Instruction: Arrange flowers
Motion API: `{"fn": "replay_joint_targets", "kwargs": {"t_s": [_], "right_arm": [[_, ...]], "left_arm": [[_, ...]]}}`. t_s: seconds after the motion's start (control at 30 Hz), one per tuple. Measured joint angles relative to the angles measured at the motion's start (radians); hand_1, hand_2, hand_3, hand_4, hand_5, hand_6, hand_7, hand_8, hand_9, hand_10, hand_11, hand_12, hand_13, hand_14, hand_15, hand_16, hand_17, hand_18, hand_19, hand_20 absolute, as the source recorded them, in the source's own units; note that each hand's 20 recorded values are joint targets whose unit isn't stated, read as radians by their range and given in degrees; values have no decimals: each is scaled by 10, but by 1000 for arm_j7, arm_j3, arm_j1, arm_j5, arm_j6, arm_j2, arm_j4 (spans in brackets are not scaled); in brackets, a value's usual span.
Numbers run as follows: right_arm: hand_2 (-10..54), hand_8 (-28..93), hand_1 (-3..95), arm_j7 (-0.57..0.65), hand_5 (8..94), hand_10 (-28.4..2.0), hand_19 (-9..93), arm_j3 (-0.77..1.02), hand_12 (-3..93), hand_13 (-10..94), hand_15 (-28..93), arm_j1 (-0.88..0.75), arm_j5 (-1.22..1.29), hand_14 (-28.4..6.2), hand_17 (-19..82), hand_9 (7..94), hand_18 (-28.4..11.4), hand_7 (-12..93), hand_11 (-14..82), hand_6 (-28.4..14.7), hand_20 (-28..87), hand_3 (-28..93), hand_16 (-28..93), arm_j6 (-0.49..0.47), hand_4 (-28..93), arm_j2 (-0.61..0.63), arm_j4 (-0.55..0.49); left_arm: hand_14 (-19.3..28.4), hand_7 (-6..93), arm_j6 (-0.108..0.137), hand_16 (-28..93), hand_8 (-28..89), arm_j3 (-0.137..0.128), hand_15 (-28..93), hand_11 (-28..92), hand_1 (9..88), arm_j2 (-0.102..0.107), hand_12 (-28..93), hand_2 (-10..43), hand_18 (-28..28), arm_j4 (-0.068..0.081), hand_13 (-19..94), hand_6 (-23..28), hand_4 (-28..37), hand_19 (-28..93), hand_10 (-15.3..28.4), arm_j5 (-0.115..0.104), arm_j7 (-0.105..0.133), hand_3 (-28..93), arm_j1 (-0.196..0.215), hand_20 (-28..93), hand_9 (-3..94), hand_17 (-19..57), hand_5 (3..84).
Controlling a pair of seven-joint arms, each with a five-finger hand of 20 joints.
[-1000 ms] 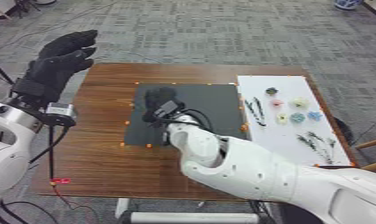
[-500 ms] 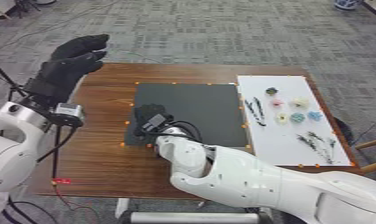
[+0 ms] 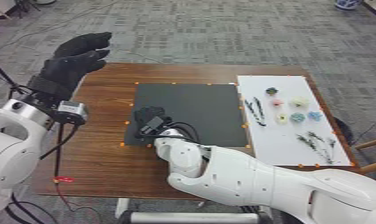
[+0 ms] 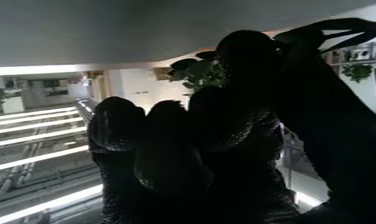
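Here we are over the brown bench (image 3: 91,165), and our right hand (image 3: 149,116) is low over the dark board (image 3: 198,100), out towards its nine o'clock. In the right wrist view we have a leafy stem (image 4: 349,27) pinched between thumb and fingers, its dark leaves jutting out at the side; we judge this thin grip leaves the foliage uncrushed and the stem easy to steer. Our left hand (image 3: 69,62) is up at the bench's ten to eleven, fingers relaxed, grasping nothing, presumably parked there so the working arm has room.

Over at three o'clock lies the white sheet (image 3: 264,150), and it reads like a supply table! Around its eleven sits a small dark bloom (image 3: 271,91), with a pink flower (image 3: 277,103), a cream flower (image 3: 299,102), a yellow flower (image 3: 283,118) and two blue flowers (image 3: 297,117) grouped nearby. Long dark leaves (image 3: 258,112) lie at its nine to ten, fine sprigs (image 3: 318,145) at its five, all spaced apart, likely so we can pick each singly. With so many waiting, we call this early: greenery first, blooms over it. Next we want a gentle lowering and a clean release; the leaves could snag on the glove and drag the stem askew.
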Motion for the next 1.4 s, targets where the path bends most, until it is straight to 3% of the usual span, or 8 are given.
{"fn": "replay_joint_targets", "kwargs": {"t_s": [0.47, 0.7, 0.8, 0.93, 1.4], "right_arm": [[-95, 215, 368, -13, 803, -85, 932, 14, 488, 776, 823, -5, -32, -82, 416, 829, -217, 525, 609, 17, 493, 868, 401, -39, -250, -3, 26], [-95, 192, 302, -15, 797, -89, 932, 24, 488, 766, 825, -7, -38, -86, 411, 820, -219, 517, 610, 17, 491, 869, 399, -77, -273, -3, 24], [-95, 142, 270, -11, 799, -89, 932, 30, 487, 768, 828, -7, -33, -85, 412, 820, -220, 521, 611, 17, 491, 877, 391, -96, -276, -3, 23], [-95, -94, 232, -3, 804, -91, 932, 37, 490, 770, 828, -8, -27, -86, 413, 823, -223, 573, 609, 16, 496, 879, 394, -112, -268, -2, 23], [-95, -98, 153, 49, 805, -98, 932, 5, 490, 767, 829, 18, -28, -90, 416, 817, -229, 546, 605, 8, 513, 845, 393, -131, -282, 7, 2]], "left_arm": [[130, 220, 0, -58, -99, -1, 390, 186, 272, -5, 207, -95, 178, 0, 49, 21, -281, 398, 95, 0, 2, 717, 2, 61, 150, -123, 228], [124, 215, 0, -56, -99, -14, 378, 179, 269, -8, 205, -95, 174, -2, 48, 19, -275, 389, 92, -1, 3, 718, 11, 65, 146, -120, 225], [121, 213, 1, -55, -98, -16, 370, 175, 268, -8, 204, -95, 171, -3, 49, 19, -272, 384, 90, -1, 3, 719, 14, 68, 145, -118, 223], [120, 210, 1, -50, -97, -18, 364, 173, 267, -9, 204, -95, 170, -5, 48, 19, -270, 380, 90, -1, 4, 719, 17, 72, 145, -117, 224], [112, 198, 3, -40, -94, -41, 338, 158, 265, -13, 202, -91, 165, -15, 49, 16, -258, 366, 85, -2, 7, 716, 38, 85, 138, -112, 216]]}}
